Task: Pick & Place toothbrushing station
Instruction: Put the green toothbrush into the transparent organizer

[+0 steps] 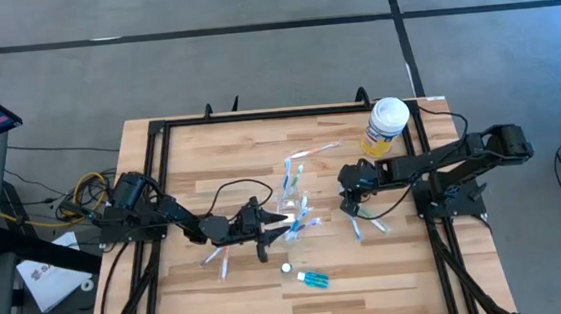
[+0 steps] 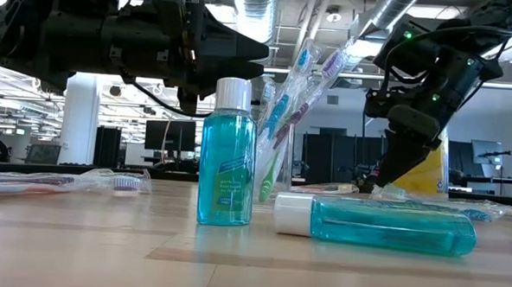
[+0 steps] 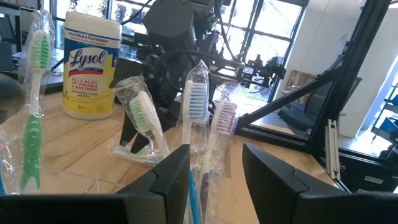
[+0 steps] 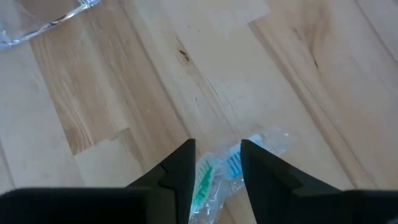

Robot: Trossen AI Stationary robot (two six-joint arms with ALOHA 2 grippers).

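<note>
A clear tumbler stands on its base mid-table, with several wrapped toothbrushes upright in it. My left gripper reaches in level from the table's left, with its fingers at the brushes in the tumbler. My right gripper points steeply down right of the tumbler. It is open and its fingers are over two wrapped toothbrushes, one green and one blue, that lie flat on the table. One small blue white-capped bottle stands near the front edge and another lies beside it. My left gripper has its two fingers at the brushes in the tumbler, coming level from the table's left. The tumbler stays upright with its base on the table, and the brushes rise above the fingers.
A yellow Lysol container stands at the far right. Loose wrapped toothbrushes lie far of the tumbler, at front left and right of my right gripper. A black frame edges the table.
</note>
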